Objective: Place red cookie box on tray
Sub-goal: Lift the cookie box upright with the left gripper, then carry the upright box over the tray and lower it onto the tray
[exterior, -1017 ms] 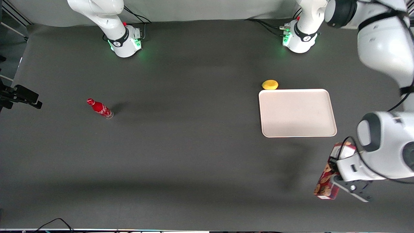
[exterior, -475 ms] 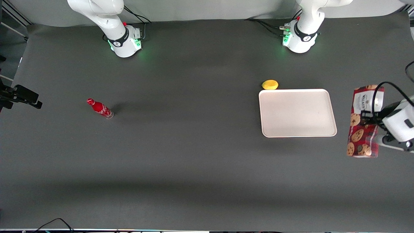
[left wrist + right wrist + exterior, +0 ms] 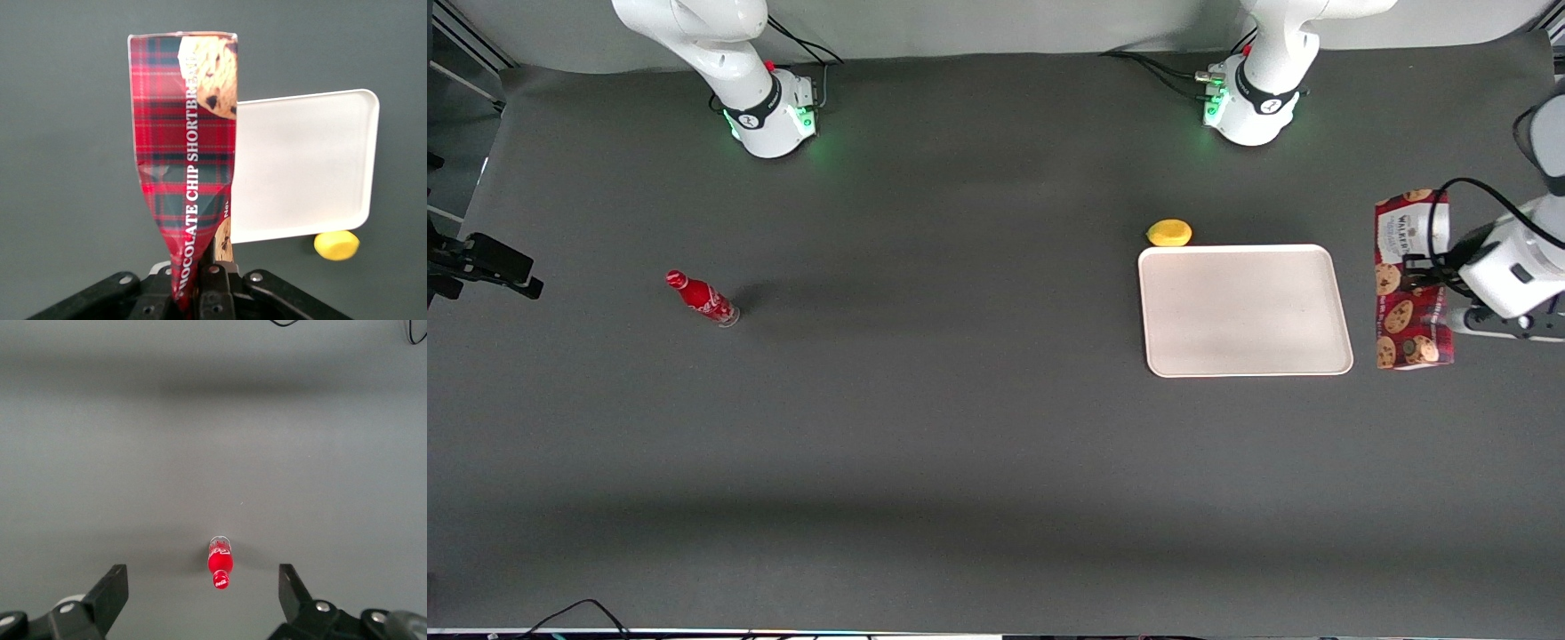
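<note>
- My left gripper (image 3: 1427, 283) is closed tight on the red cookie box (image 3: 1409, 280) and holds it in the air; in the wrist view the carton (image 3: 187, 167) is pinched flat between the fingers (image 3: 213, 280).
- The box hangs just beside the tray (image 3: 1245, 309), at 3 o'clock from it in the front view, toward the working arm's end of the table, not over it.
- A lemon (image 3: 1168, 233) lies at the tray's 11 o'clock corner, touching or almost touching the rim.
- A red soda bottle (image 3: 702, 300) stands well apart, toward the parked arm's end.
</note>
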Motion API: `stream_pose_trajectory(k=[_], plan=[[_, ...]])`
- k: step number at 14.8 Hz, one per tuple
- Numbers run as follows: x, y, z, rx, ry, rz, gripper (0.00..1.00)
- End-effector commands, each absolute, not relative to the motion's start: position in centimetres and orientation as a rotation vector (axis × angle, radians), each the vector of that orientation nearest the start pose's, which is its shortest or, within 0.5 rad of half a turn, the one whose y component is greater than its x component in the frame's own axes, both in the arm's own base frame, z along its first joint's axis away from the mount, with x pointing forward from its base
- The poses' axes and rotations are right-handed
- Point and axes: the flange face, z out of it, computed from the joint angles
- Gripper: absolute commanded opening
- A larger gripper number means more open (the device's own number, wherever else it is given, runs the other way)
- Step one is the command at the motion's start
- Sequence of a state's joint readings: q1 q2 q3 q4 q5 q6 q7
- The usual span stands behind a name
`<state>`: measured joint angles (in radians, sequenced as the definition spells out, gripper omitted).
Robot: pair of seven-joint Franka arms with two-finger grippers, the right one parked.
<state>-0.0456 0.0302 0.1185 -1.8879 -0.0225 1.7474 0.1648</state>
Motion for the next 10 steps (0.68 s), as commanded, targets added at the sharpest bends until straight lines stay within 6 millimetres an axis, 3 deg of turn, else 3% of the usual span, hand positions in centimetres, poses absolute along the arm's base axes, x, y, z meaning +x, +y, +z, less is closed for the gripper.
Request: stream_pose_trajectory(k=[1, 4, 8, 10], plan=[[49.0, 4.3, 43.4, -3.191, 0.07, 0.138, 0.0], [47.3, 5.7, 38.8, -3.195, 0.015, 0.113, 0.0], [44.7, 6.0, 32.0, -3.183, -0.019, 0.024, 0.0], [44.2, 6.1, 29.9, -3.175, -0.026, 0.017, 0.0]])
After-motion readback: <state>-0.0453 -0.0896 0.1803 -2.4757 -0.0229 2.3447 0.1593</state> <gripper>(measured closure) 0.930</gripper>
